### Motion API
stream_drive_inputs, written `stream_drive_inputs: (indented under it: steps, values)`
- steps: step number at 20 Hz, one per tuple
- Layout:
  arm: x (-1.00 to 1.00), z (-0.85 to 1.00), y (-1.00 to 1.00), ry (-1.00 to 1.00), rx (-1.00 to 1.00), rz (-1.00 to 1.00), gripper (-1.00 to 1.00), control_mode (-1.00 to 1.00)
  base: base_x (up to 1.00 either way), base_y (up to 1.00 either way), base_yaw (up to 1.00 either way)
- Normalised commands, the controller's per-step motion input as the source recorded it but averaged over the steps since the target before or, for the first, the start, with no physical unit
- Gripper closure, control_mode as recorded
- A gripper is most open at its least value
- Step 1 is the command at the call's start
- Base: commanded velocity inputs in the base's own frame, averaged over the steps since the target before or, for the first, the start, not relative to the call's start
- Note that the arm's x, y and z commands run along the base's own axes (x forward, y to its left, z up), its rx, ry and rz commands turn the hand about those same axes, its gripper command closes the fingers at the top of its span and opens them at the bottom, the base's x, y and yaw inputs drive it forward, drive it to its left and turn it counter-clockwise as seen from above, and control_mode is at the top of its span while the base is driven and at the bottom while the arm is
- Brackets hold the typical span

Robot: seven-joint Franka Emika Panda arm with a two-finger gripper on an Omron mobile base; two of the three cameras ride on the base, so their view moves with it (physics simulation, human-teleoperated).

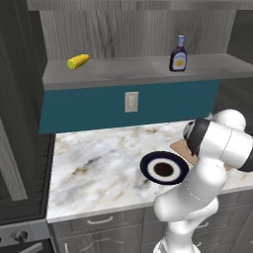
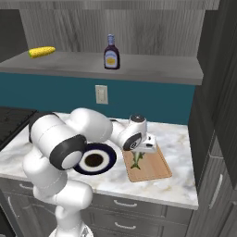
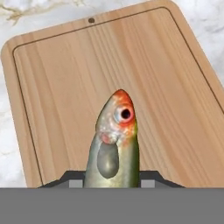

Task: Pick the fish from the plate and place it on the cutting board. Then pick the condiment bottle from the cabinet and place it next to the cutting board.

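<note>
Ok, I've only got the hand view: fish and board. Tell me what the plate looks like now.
Observer: The plate holds nothing; it sits on the counter beside the cutting board, on the arm's left.
Operator: Give me the claw's height.
Observer: The claw, shut on the fish, hangs just above the board; whether the fish touches it, I can't tell.
Operator: Now find the bottle.
Observer: The condiment bottle stands upright on the cabinet shelf above the counter, with a corn cob far to its left.
</note>
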Motion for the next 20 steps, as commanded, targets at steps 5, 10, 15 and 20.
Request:
stream_drive_inputs:
  steps: [5, 10, 15, 20]
  values:
    - [0.18, -0.22, -0.04, -0.03, 0.0, 0.0, 1.0, -1.0, 0.0, 0.0, 0.0]
    - [0.22, -0.08, -0.18, 0.0, 0.0, 0.0, 1.0, -1.0, 0.0, 0.0, 0.0]
    - [0.22, -0.03, -0.23, 0.0, 0.0, 0.0, 1.0, -1.0, 0.0, 0.0, 0.0]
    - [0.12, -0.43, -0.01, -0.05, 0.0, 0.0, 1.0, -1.0, 0.0, 0.0, 0.0]
